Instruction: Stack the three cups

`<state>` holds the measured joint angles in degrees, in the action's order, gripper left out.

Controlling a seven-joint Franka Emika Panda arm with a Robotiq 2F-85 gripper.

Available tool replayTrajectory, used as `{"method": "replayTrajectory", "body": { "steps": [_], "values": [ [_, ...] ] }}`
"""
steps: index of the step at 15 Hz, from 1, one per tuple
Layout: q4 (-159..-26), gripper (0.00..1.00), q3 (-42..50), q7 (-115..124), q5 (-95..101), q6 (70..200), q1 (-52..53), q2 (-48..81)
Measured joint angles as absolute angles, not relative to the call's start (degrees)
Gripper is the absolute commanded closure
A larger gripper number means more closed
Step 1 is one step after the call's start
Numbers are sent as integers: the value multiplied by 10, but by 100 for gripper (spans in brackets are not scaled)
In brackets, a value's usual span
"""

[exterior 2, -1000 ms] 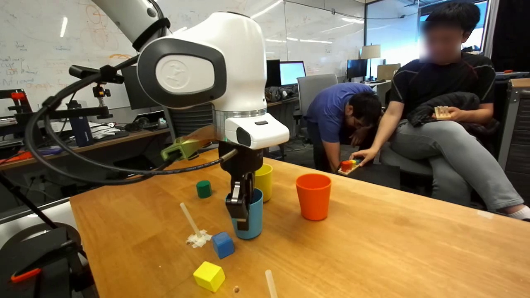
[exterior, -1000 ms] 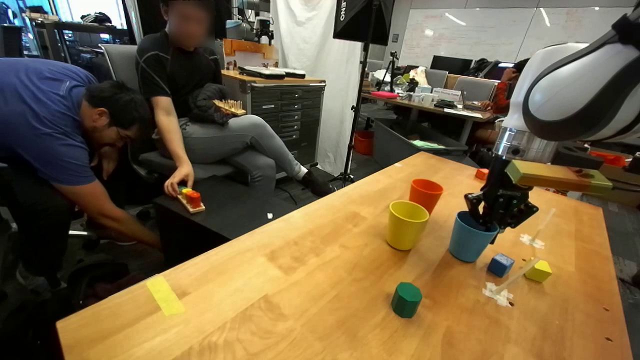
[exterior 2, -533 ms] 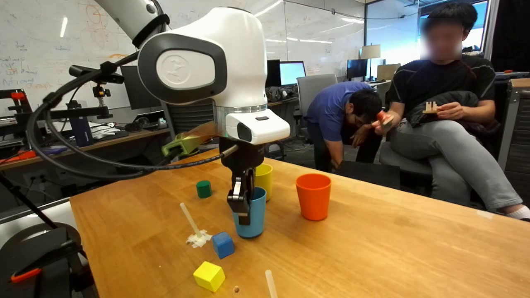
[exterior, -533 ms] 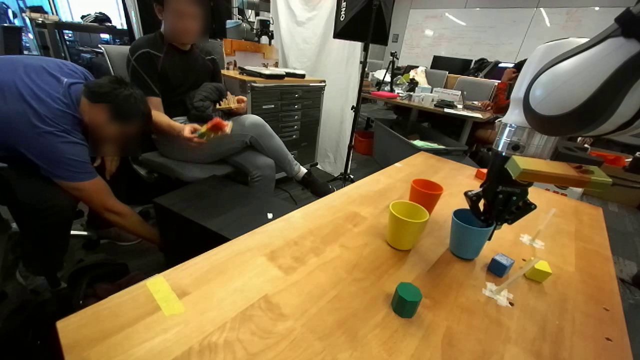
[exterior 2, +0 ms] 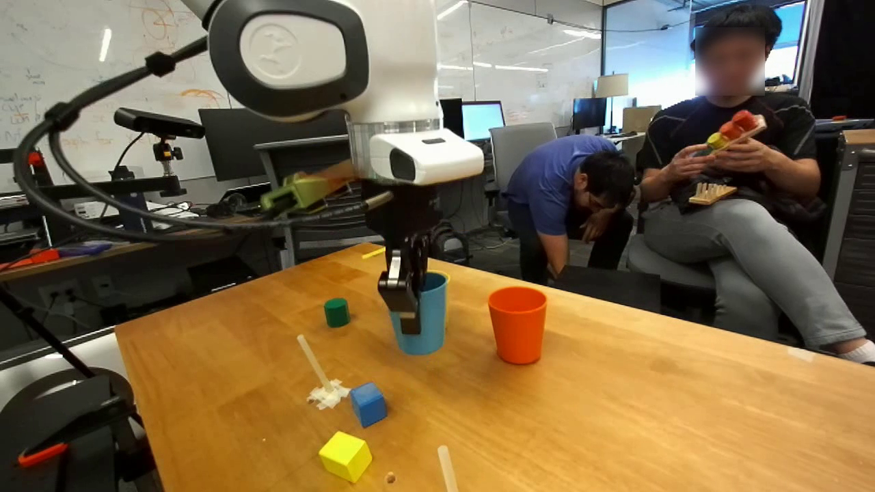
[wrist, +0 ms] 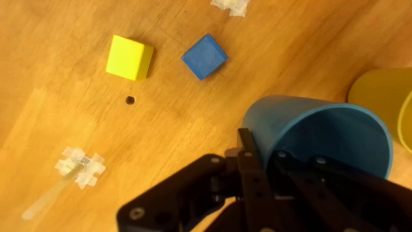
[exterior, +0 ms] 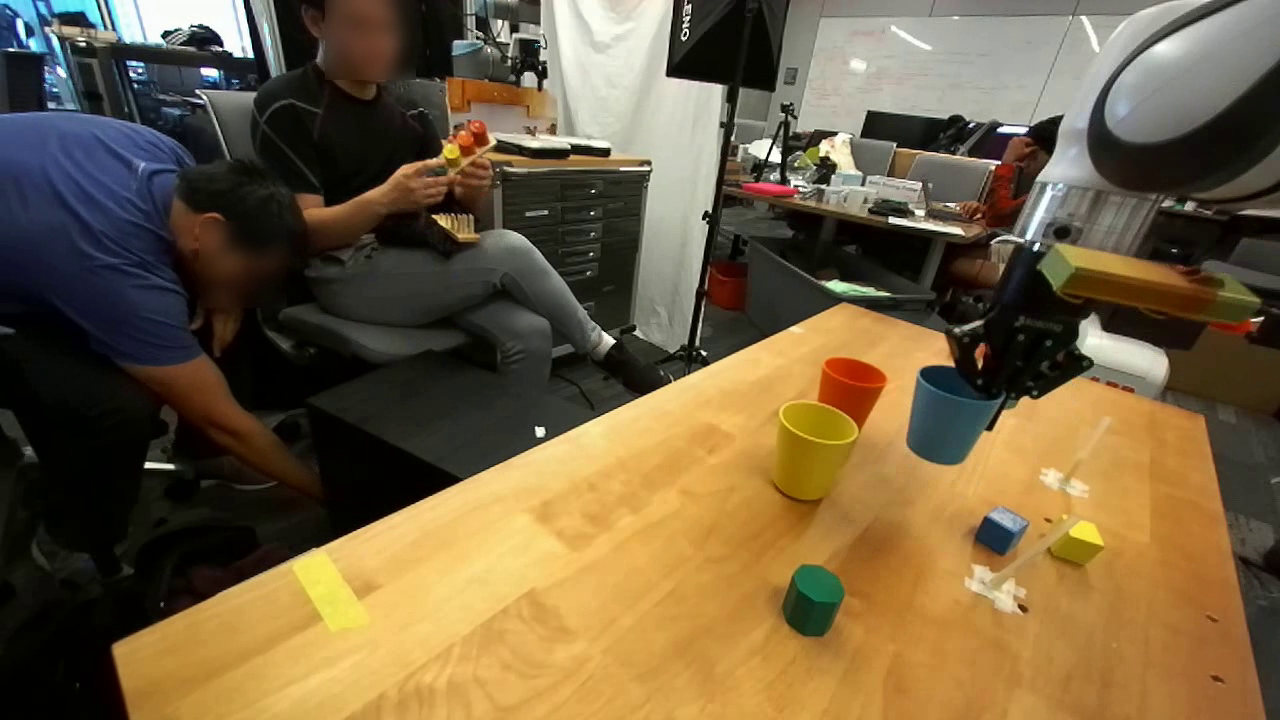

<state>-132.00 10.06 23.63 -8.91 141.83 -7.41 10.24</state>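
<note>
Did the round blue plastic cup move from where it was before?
Yes, upward: in both exterior views, the round blue plastic cup hangs higher than earlier, judged against the small blue wooden-looking cube, which stayed put.

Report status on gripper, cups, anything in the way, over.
Gripper shut on wall of blue cup, held above table. Unstacked: yellow cup and red-orange cup, both upright. No obstacle visible between blue cup and yellow cup.

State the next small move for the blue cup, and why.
Probably lift the blue cup slightly higher: the tool holds it off the table by its wall, but its base may be too low to clear the upright yellow cup nearby.
</note>
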Motion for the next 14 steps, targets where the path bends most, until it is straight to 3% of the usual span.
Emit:
{"method": "replayTrajectory", "body": {
  "steps": [6, 14],
  "values": [
    [-1299, 99, 109, 236, -126, 1409, -94, 16],
    [-1227, 99, 109, 252, -208, 1416, -101, 79]
  ]
}}
